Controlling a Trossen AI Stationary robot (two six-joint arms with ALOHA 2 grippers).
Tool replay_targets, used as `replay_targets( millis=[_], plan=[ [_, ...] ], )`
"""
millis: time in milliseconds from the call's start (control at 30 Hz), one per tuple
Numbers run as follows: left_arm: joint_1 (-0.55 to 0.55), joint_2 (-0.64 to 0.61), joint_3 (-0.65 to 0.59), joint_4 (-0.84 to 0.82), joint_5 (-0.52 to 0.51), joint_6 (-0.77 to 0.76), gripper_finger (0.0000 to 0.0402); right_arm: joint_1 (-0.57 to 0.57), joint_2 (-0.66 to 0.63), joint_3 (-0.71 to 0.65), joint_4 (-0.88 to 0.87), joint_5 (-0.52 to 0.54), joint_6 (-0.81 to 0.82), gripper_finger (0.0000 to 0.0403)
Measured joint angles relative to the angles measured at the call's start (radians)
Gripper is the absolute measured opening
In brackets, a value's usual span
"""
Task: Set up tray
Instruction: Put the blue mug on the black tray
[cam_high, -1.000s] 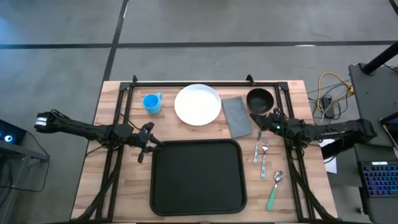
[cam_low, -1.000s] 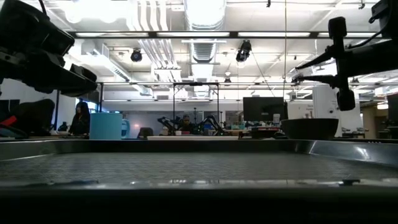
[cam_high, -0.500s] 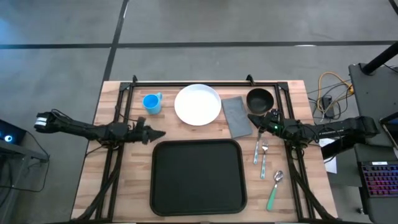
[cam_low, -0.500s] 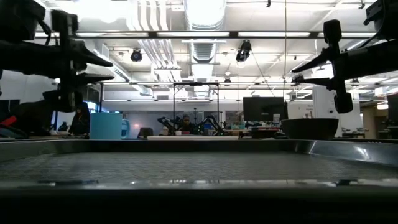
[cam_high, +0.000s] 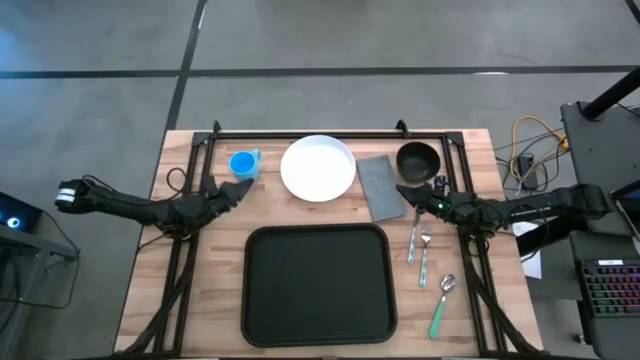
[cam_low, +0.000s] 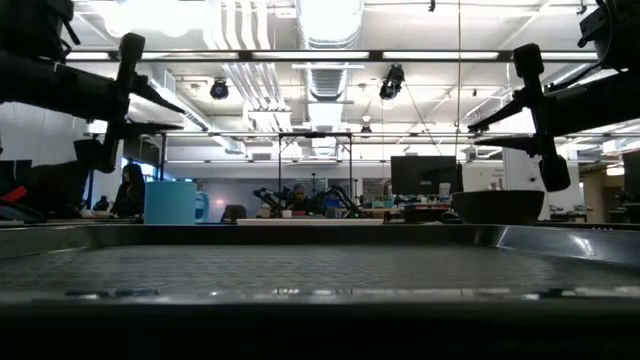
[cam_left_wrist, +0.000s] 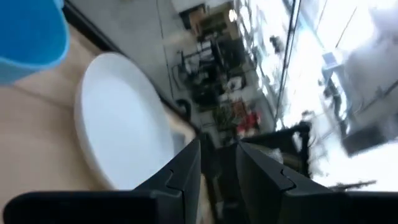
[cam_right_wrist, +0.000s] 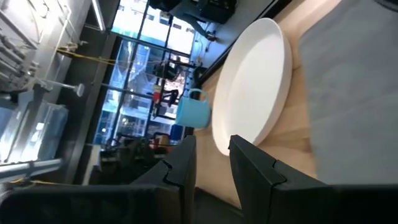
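The black tray (cam_high: 315, 285) lies flat on the table's near middle, with nothing on it. Behind it, in a row, stand a blue cup (cam_high: 243, 163), a white plate (cam_high: 318, 167), a grey napkin (cam_high: 380, 186) and a black bowl (cam_high: 418, 160). My left gripper (cam_high: 240, 187) hovers part open, off the tray's far left corner, pointing at the cup (cam_left_wrist: 31, 31) and plate (cam_left_wrist: 124, 124). My right gripper (cam_high: 402, 190) hovers part open by the napkin's right edge, in front of the bowl, facing the napkin (cam_right_wrist: 348, 93) and plate (cam_right_wrist: 255, 81).
A knife, a fork (cam_high: 420, 245) and a green-handled spoon (cam_high: 440, 305) lie on the wood to the right of the tray. A black frame rail (cam_high: 320, 133) runs along the table's far edge. Bare wood shows to the left of the tray.
My left gripper has moved from the tray's far left corner toward the far edge and the cup, rising and turning its tip toward the cup and plate. My right gripper has barely moved. No object has moved.
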Motion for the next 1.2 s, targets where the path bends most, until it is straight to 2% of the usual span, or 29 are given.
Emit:
replay_targets(
  millis=[133, 300, 333, 400, 533, 633, 700, 833, 933, 1000, 1100, 1200],
  plan=[
    [0.004, -0.002, 0.072, 0.029, 0.015, 0.112, 0.0084, 0.0, 0.018, 0.0, 0.0, 0.005, -0.011, 0.0086],
    [0.017, 0.034, 0.23, -0.024, 0.032, 0.489, 0.0084, -0.001, 0.043, 0.0, -0.002, 0.005, -0.036, 0.0086],
    [0.025, 0.041, 0.274, -0.1, 0.032, 0.555, 0.0084, -0.002, 0.049, 0.0, -0.002, 0.005, -0.039, 0.0086],
    [0.052, 0.054, 0.385, -0.376, 0.038, 0.592, 0.0084, -0.003, 0.06, 0.0, -0.004, 0.006, -0.037, 0.0086],
    [0.138, 0.157, 0.622, -1.047, 0.115, 0.448, 0.0084, -0.003, 0.078, 0.0, -0.006, 0.005, -0.034, 0.0086],
    [0.174, 0.259, 0.757, -1.317, 0.143, 0.457, 0.0085, -0.003, 0.084, 0.0, -0.006, 0.004, -0.034, 0.0086],
    [0.184, 0.321, 0.828, -1.375, 0.144, 0.513, 0.0092, -0.003, 0.084, 0.0, -0.006, 0.004, -0.037, 0.0086],
    [0.219, 0.419, 0.951, -1.373, 0.146, 0.666, 0.0123, -0.003, 0.084, 0.0, -0.01, 0.004, -0.038, 0.0086],
    [0.276, 0.495, 1.027, -1.398, 0.151, 0.702, 0.0153, -0.003, 0.088, 0.0, -0.015, 0.001, -0.038, 0.0086],
    [0.343, 0.545, 1.08, -1.442, 0.22, 0.704, 0.0171, -0.003, 0.088, 0.0, -0.014, 0.001, -0.041, 0.0086],
    [0.493, 0.633, 1.138, -1.544, 0.403, 0.715, 0.0186, -0.003, 0.088, 0.0, -0.014, 0.001, -0.042, 0.0086],
    [0.61, 0.73, 1.167, -1.598, 0.502, 0.759, 0.019, -0.003, 0.088, 0.0, -0.014, 0.0, -0.042, 0.0086]
  ],
)
